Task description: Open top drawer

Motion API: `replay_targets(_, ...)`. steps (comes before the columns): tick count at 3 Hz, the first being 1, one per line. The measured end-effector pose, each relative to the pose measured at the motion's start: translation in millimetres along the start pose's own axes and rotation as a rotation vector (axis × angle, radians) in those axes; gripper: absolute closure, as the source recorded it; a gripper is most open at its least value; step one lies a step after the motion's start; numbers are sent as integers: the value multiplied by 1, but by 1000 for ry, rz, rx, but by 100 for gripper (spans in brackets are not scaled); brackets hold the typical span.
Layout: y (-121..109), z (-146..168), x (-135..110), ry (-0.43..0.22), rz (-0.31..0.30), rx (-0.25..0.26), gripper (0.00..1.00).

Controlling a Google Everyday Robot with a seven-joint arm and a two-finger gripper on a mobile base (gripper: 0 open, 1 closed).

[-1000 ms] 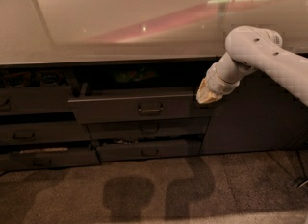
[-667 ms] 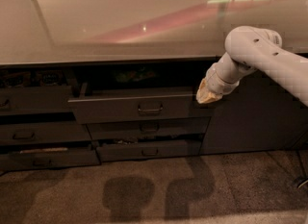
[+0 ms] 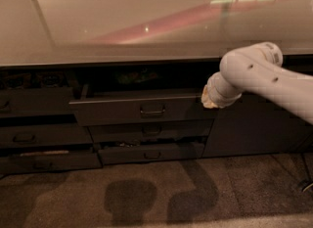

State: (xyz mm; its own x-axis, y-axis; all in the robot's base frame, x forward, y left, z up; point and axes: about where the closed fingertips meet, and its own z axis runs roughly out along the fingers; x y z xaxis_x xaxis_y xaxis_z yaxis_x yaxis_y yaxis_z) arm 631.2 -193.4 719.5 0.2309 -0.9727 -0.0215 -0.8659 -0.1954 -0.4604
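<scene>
Upper frame, counter (image 3: 146, 21): pale glossy top across the full width, reflecting a pink streak and a greenish light bar.
Centre, top drawer (image 3: 117, 112): dark front standing proud of the neighbouring fronts, partly open; dim interior behind it, contents unclear.
Mid-front, bail handle (image 3: 152, 109): small and dark.
Right of centre, end effector (image 3: 211, 97): at the right end of the top drawer's front, by its upper corner; whether it is spread or pressed together, I cannot tell.
Right edge, arm (image 3: 264, 73): white, reaching in leftward.
Below centre, lower drawers (image 3: 151, 152): two slimmer fronts, slightly ajar.
Left side, left drawers (image 3: 39, 135): three stacked fronts.
Lower right, cabinet door (image 3: 254, 129): plain, dark.
Bottom, floor (image 3: 244, 188): brownish carpet with soft shadows at centre.
</scene>
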Motion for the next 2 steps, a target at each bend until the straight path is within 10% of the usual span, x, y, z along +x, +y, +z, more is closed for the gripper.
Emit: replay_targets(2,10,15,6,43,-41,26,100)
